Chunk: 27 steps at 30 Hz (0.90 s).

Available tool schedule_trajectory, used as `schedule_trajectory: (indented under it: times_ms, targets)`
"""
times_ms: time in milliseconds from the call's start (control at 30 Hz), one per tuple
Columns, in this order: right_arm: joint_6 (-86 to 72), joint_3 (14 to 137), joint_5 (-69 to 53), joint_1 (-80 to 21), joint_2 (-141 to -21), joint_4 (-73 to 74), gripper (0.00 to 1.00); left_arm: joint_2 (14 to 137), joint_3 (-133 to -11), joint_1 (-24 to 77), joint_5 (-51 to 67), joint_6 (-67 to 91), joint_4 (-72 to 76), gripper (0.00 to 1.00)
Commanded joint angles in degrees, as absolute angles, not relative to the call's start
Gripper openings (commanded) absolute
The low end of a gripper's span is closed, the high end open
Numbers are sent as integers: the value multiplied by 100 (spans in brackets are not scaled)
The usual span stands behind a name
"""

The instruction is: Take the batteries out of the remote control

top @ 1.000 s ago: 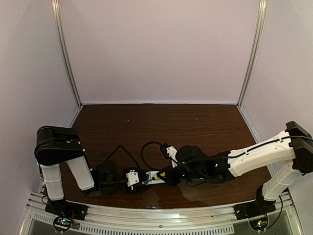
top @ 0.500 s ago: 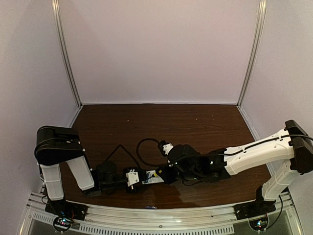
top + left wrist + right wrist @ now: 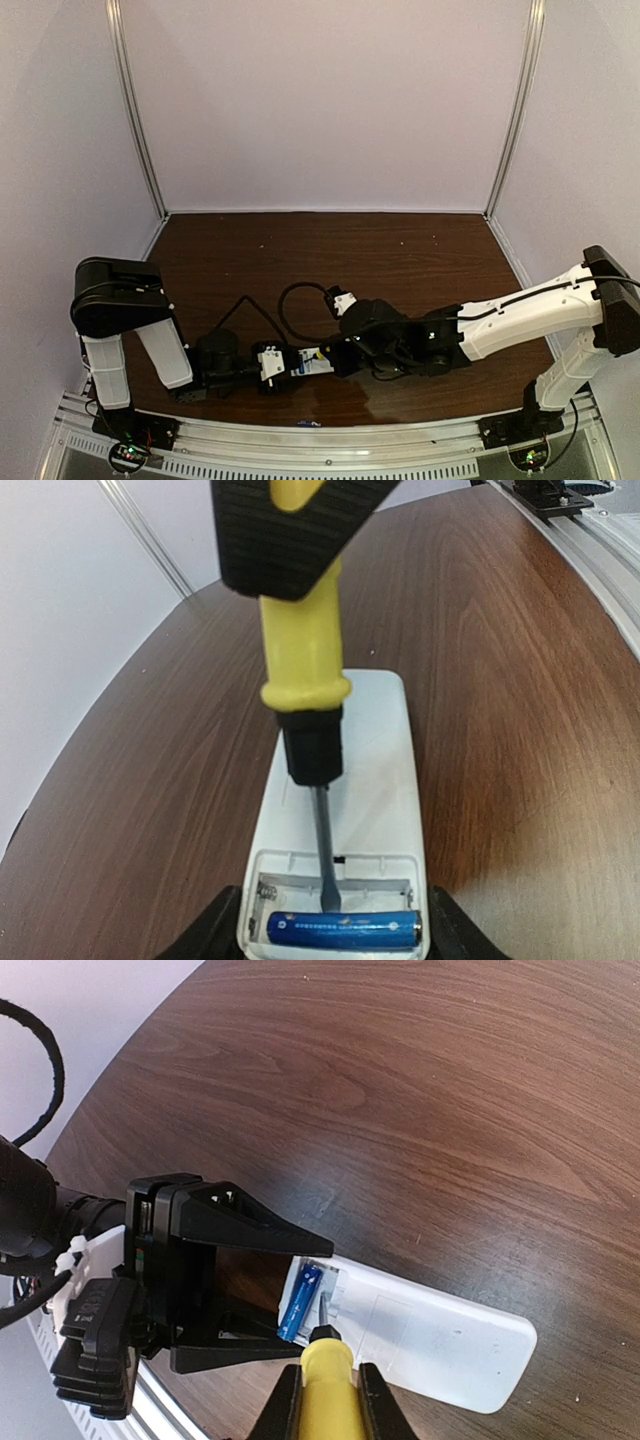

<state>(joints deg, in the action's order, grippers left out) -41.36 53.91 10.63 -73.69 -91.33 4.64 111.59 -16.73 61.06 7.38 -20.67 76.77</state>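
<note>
The remote point(image 3: 385, 780) lies flat on the table point(image 3: 400, 1080) near its front edge, long axis running left-right. Its opened end is pinched in the left gripper point(image 3: 315, 1300). One blue battery point(image 3: 343, 929) sits crosswise in that end. The right gripper point(image 3: 328, 1410) clamps a yellow screwdriver point(image 3: 303, 650), whose blade tip is inside the remote just beside the battery.

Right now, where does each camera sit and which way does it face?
Top external: above, behind the bases, looking down at the table; both arms show.
Left wrist: looks along the remote control clamped in the left gripper.
Right wrist: looks down the screwdriver held by the right gripper.
Both wrist views share the battery.
</note>
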Motion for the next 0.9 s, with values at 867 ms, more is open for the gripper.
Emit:
schedule_trajectory:
  times_ms: [867]
  targets:
    - [-3797,5650,1763,-7780,-9275,448,0,11214,-1644,6130,914,-2241,9589,0]
